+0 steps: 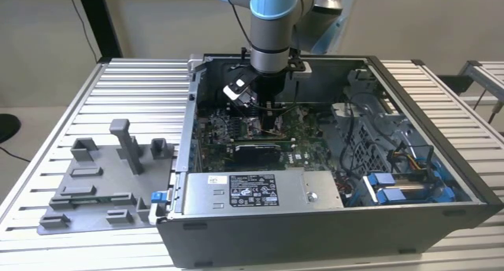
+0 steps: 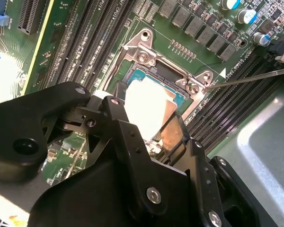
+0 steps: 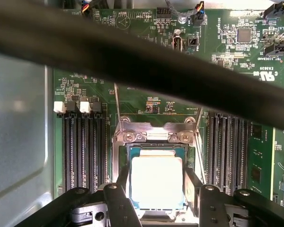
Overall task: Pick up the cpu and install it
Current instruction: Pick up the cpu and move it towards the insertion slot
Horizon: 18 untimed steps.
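The cpu (image 3: 156, 182), a small square chip with a pale silver top, lies inside the open metal socket frame (image 3: 154, 137) on the green motherboard. My gripper (image 3: 156, 189) reaches down over it, a black finger (image 3: 124, 182) close against each of two opposite edges, shut on the chip. The second wrist view shows the cpu (image 2: 146, 106) between the gripper (image 2: 144, 120) pads, within the socket frame (image 2: 146, 54). In the exterior view the arm stands nearly vertical inside the computer case (image 1: 425, 218), with the gripper (image 1: 264, 120) low over the board.
Memory slots (image 3: 83, 151) run along both sides of the socket. A thin metal lever (image 2: 255, 75) sticks out from the frame. A black cable (image 3: 132, 61) crosses near the first wrist camera. A silver power supply box (image 1: 260, 191) and blue drive bays (image 1: 393, 185) sit in the case. A grey fixture tray (image 1: 102, 182) lies outside.
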### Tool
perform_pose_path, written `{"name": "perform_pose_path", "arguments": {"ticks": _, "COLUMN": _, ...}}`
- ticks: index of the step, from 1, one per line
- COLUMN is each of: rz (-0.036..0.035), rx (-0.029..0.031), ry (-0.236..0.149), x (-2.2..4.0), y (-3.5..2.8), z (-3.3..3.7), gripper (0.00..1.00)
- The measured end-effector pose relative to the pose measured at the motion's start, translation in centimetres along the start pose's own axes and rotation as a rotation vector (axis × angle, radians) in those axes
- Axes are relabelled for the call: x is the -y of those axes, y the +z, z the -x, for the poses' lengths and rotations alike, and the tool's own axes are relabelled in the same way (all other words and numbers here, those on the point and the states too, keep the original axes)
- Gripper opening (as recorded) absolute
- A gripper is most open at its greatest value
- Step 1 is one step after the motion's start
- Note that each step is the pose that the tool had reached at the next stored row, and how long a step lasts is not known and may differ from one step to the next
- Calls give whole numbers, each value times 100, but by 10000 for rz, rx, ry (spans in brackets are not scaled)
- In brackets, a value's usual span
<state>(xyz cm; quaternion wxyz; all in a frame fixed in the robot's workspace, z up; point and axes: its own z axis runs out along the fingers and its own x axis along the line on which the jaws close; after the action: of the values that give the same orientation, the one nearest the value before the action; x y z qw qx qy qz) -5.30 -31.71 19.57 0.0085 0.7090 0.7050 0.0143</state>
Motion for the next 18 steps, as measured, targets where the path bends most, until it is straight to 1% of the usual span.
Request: {"name": "perform_pose_path", "arguments": {"ticks": 18, "rz": -1, "rx": 1, "ry": 2, "x": 0, "y": 0, "z": 0, "gripper": 0}}
